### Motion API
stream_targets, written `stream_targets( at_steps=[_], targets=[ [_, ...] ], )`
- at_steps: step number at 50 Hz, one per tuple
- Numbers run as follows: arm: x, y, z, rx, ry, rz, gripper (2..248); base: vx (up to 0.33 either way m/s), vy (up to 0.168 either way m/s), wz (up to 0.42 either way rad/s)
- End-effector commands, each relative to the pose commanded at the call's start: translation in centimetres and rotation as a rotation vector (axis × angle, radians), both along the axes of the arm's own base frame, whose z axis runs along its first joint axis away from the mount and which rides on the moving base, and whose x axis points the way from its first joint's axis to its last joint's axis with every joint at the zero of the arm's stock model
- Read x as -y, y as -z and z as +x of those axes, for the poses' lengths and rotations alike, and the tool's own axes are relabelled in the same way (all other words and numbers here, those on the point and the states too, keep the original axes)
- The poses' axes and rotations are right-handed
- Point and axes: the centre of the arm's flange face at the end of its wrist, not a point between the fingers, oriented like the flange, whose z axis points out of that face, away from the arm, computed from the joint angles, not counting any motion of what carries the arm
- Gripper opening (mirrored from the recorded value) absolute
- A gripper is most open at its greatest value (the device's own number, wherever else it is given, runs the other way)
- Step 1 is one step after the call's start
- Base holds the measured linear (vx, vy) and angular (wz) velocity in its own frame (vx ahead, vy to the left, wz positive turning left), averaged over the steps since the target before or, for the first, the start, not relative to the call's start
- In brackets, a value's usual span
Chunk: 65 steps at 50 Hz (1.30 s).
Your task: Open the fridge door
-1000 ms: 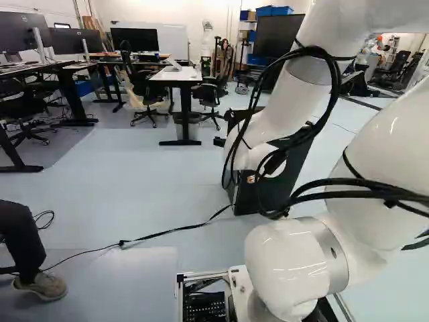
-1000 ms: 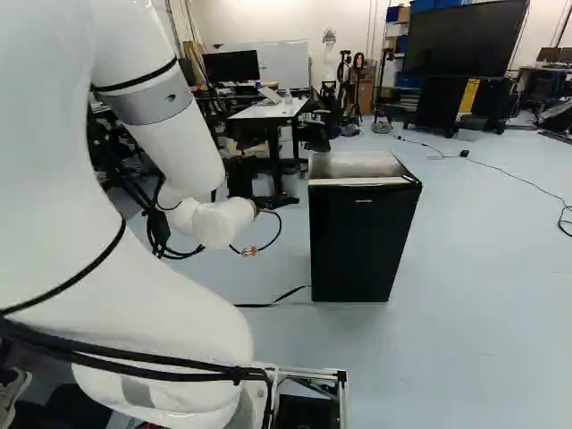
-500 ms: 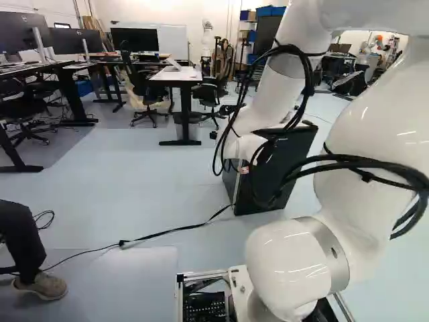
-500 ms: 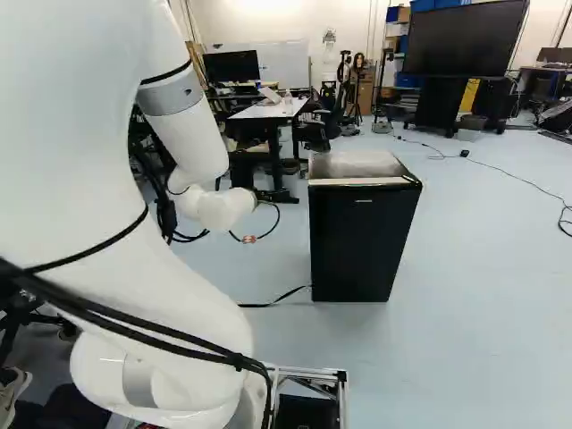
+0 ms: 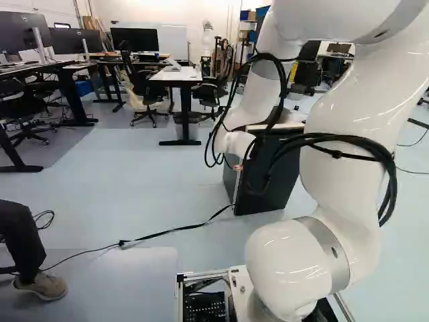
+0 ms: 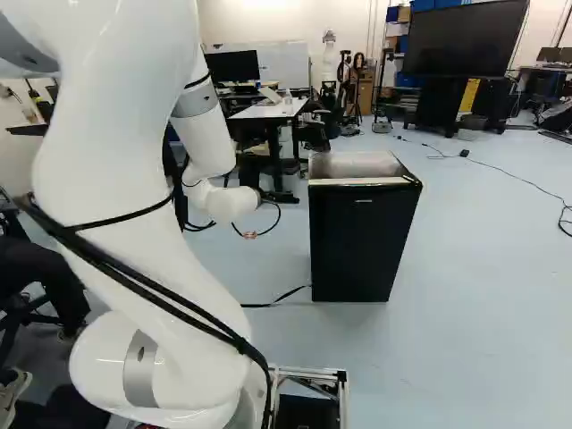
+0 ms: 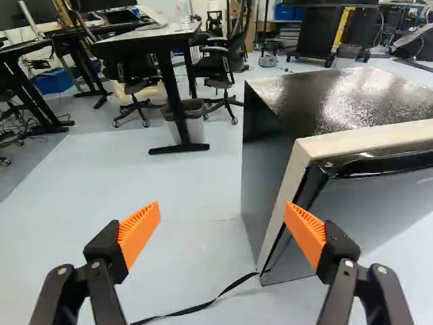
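A small black fridge [image 6: 362, 237] stands upright on the floor in the right base view, its door [image 6: 362, 246] closed. In the left base view the fridge [image 5: 271, 191] is partly covered by my arm and cables. My white wrist [image 6: 234, 201] is left of the fridge in the right base view; I cannot make out the fingers there. In the wrist view my gripper [image 7: 223, 206] is open and empty. One orange pad [image 7: 306, 233] overlaps the pale strip by the door's side edge; the other pad [image 7: 139, 231] appears over floor. Contact cannot be told.
A black cable [image 5: 167, 233] lies on the floor beside the fridge. Beyond are a white-topped desk [image 5: 177, 75], office chairs and a large screen [image 6: 465, 37]. A person's leg and shoe [image 5: 41, 286] are at the left base view's left edge. Another robot [image 5: 206, 43] stands far back.
My arm has swung and folded, its upper links shifting left in the left base view and right in the right one. The wrist stays at about the same height. Fridge and base stay put.
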Motion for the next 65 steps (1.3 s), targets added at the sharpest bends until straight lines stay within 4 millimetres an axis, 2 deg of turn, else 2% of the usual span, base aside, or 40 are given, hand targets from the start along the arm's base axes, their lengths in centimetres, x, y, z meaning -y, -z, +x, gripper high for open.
stream_targets(
  at_steps=[12, 36, 65],
  targets=[
    [0.3, 1.4, 1.3, -0.024, 0.064, 0.016, 247, 0.000, 0.000, 0.000],
    [1.3, 4.1, 2.6, -0.058, 0.213, 0.045, 247, 0.000, 0.000, 0.000],
    [2.8, 4.3, 3.5, -0.018, 0.409, 0.079, 247, 0.000, 0.000, 0.000]
  ],
)
